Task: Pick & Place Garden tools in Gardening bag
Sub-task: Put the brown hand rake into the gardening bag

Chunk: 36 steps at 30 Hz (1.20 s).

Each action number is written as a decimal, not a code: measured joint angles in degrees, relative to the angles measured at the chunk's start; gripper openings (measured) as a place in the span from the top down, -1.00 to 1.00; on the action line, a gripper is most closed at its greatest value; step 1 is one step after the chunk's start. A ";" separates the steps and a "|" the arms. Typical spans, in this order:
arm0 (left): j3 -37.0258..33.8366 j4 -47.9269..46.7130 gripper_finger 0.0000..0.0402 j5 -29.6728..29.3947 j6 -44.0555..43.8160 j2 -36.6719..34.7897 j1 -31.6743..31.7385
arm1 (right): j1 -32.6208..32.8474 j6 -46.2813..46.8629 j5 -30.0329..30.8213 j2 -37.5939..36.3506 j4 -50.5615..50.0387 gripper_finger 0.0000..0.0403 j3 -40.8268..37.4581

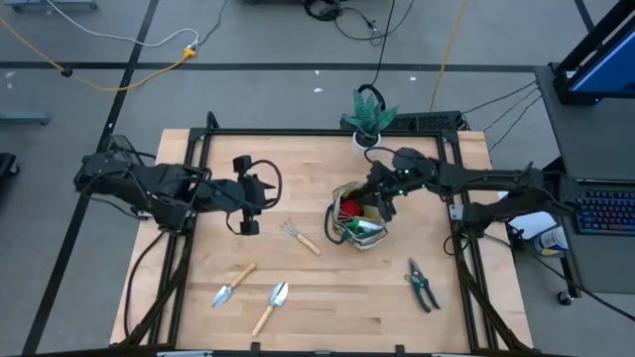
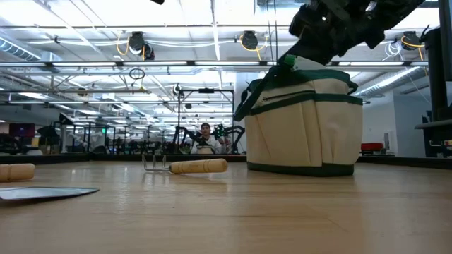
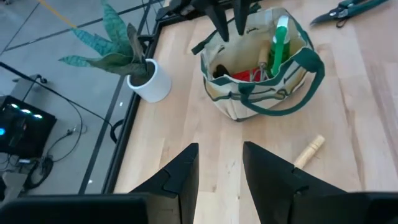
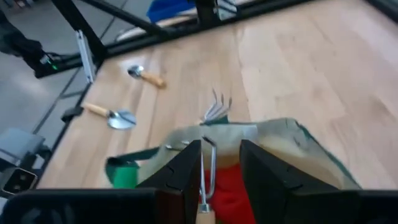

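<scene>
The tan gardening bag (image 1: 359, 223) with green trim stands upright on the table right of centre. Inside it show a red piece (image 3: 239, 76), a green piece (image 3: 280, 37) and a wooden-handled metal tool (image 4: 208, 171). My right gripper (image 4: 221, 144) hovers open just above the bag's mouth, and that tool's thin shaft shows in the gap between its fingers. My left gripper (image 3: 219, 146) stands open above the table left of the bag, with nothing between its fingers. A hand rake (image 1: 298, 236), two trowels (image 1: 233, 286) (image 1: 271, 305) and pruning shears (image 1: 422, 283) lie flat on the table.
A green plant in a white pot (image 1: 369, 124) stands at the table's far edge behind the bag. The rake (image 3: 309, 151) lies between my left gripper and the bag. The trowels lie near the front edge, the shears at the front right. A black frame borders the table.
</scene>
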 joint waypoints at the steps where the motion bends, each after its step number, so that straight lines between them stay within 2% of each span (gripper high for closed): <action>1: 0.00 0.00 0.35 -0.04 -0.02 -0.02 -0.29 | 0.13 0.50 0.03 -0.78 0.03 0.49 0.00; 15: -0.26 -5.26 0.35 -1.47 -4.89 -0.02 -3.89 | 2.72 1.04 -0.28 -13.91 -0.95 0.50 0.00; 22: -7.73 -3.03 0.35 -1.42 -4.89 -0.04 -6.53 | 2.76 -1.18 -0.06 -16.77 -0.49 0.55 0.00; 25: -12.84 2.64 0.35 -0.77 -4.19 -0.02 -7.01 | 2.76 -5.28 -0.08 -17.10 -0.47 0.57 0.01; 30: -20.10 14.98 0.35 7.33 -0.83 -0.02 -6.77 | 2.76 -6.38 -0.05 -17.05 0.04 0.58 0.00; 36: -27.02 30.20 0.35 14.46 2.67 -0.02 -4.12 | 2.76 -7.76 -0.05 -17.04 -0.08 0.37 0.00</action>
